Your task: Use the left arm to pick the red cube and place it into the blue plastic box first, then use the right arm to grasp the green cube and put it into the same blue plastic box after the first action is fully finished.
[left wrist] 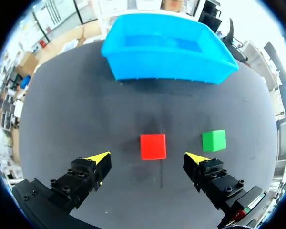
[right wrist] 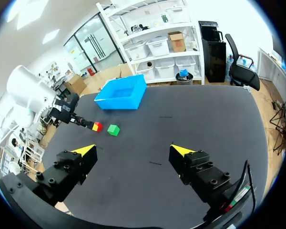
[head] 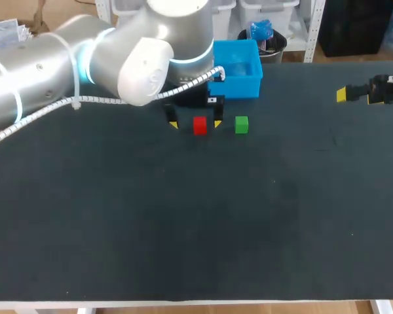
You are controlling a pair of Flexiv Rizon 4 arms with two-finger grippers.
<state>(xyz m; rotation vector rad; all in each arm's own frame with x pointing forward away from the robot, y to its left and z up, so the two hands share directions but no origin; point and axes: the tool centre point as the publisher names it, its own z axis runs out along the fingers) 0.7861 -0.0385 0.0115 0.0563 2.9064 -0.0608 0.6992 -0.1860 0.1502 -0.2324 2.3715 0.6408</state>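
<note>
bench (head: pixel 183 229): one flat surface under a dark, matte covering that spans the head view from side to side. a pale edge (head: pixel 183 305) runs along its near side. a few small light specks (head: pixel 274 182) lie scattered on the covering. short faint marks (right wrist: pixel 155 163) show in the right wrist view.

A dark, matte surface (head: pixel 183 222) fills nearly the whole head view. Its pale front edge (head: pixel 196 303) runs along the bottom of the frame. The light is even and soft, leaving only faint shadows on the top.
</note>
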